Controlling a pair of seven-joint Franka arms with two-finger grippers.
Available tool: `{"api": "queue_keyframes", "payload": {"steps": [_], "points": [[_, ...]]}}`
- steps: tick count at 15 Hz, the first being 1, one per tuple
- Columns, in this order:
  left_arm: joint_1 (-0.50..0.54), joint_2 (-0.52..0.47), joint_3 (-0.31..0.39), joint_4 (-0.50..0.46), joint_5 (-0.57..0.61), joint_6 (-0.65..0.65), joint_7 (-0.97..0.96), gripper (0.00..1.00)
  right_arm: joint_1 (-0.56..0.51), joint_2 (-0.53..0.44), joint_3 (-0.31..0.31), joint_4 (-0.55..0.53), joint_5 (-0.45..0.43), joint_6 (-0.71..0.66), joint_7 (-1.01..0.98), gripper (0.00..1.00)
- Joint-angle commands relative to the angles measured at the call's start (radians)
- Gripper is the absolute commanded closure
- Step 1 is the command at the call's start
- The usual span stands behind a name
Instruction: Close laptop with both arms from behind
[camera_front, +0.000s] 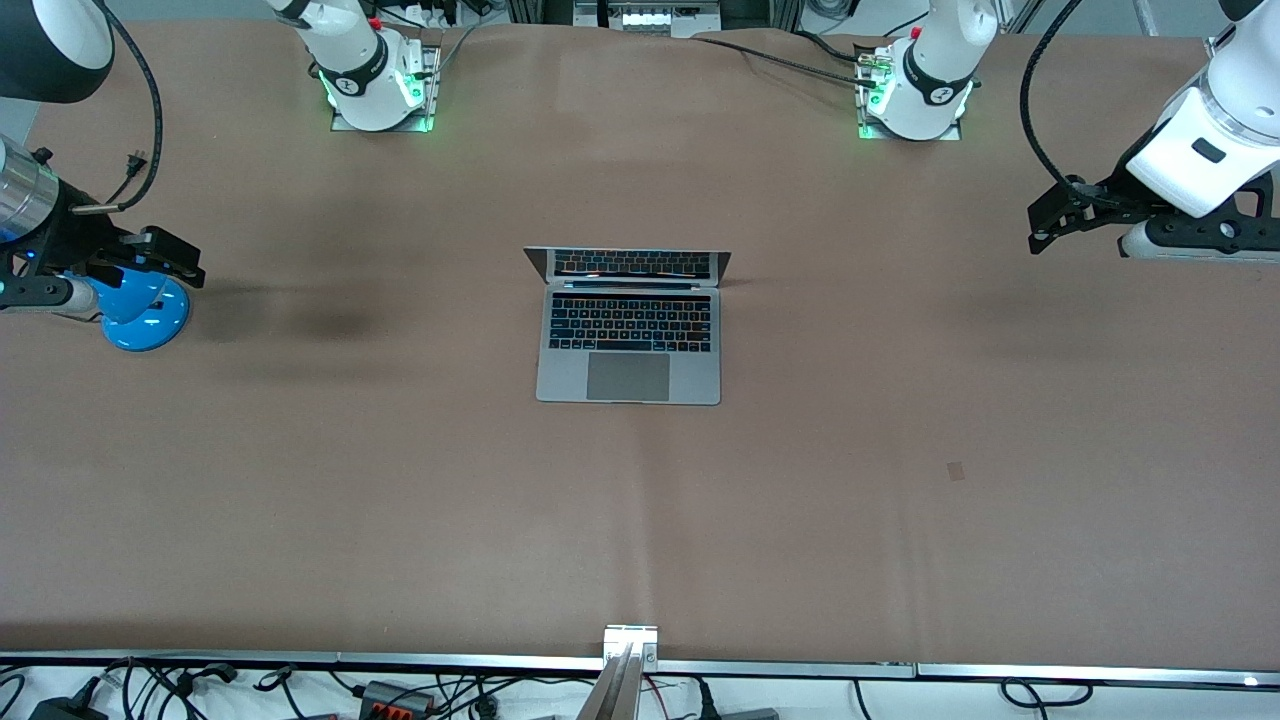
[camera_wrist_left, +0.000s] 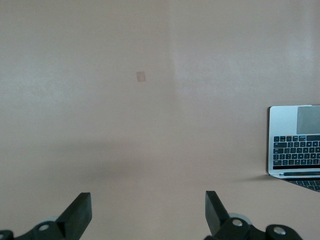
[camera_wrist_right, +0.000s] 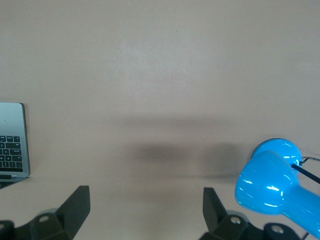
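Front view shows the laptop (camera_front: 628, 330) open in the middle of the tabletop (camera_front: 900, 520), keys up. Left pincer (camera_front: 1040, 225) and right pincer (camera_front: 185, 262) hang wide open, well apart from the laptop, one toward each end, holding nothing, so the lid is not yet touched.

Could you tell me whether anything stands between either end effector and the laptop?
Nothing visible does. Bare table separates the laptop from the open left end effector and open right end effector; the blue lamp sits aside.
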Motion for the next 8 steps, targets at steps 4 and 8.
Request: {"api": "queue_keyframes", "payload": {"steps": [4, 8], "points": [[0.005, -0.005, -0.005, 0.000, 0.002, 0.000, 0.011, 0.00, -0.023, 0.007, 0.018, 0.015, 0.021, -0.008, -0.025, 0.00], [0.007, 0.024, 0.001, 0.007, 0.001, -0.014, 0.013, 0.00, -0.020, 0.010, 0.019, 0.048, 0.024, -0.037, -0.024, 0.00]]}}
